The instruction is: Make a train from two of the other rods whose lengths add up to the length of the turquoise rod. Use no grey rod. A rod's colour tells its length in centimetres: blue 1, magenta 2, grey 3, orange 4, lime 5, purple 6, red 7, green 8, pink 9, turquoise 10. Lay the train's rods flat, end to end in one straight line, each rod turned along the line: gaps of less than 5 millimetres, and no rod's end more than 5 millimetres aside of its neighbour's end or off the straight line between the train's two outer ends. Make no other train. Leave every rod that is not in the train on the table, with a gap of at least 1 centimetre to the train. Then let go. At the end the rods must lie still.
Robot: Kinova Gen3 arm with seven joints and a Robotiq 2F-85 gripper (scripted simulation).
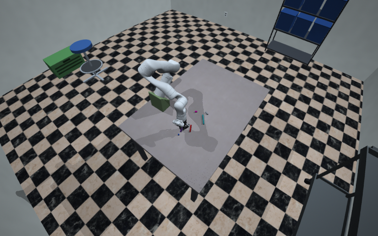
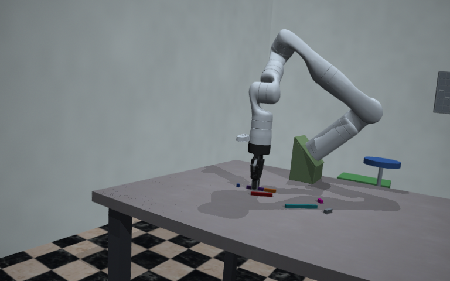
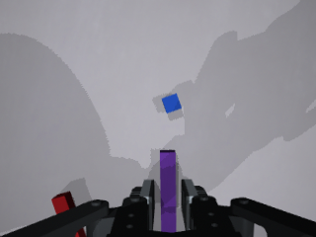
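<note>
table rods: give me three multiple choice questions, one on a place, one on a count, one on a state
1. Where is the orange rod?
A. On the stool
B. Touching the turquoise rod
C. At one end of the purple rod, roughly in line with it

2. How many rods are on the table?
A. Five
B. Seven
C. Ten

3. How is the purple rod?
A. Lying flat between the tool's slightly parted fingers
B. Held high in the air
C. Standing upright on its end

Answers:
1 C: the orange rod continues the line of the purple rod in the exterior view.
2 B: blue, purple, orange, red, turquoise, magenta and grey lie on the table.
3 A: the wrist view shows narrow gaps between the rod and the fingers of the tool.
</note>
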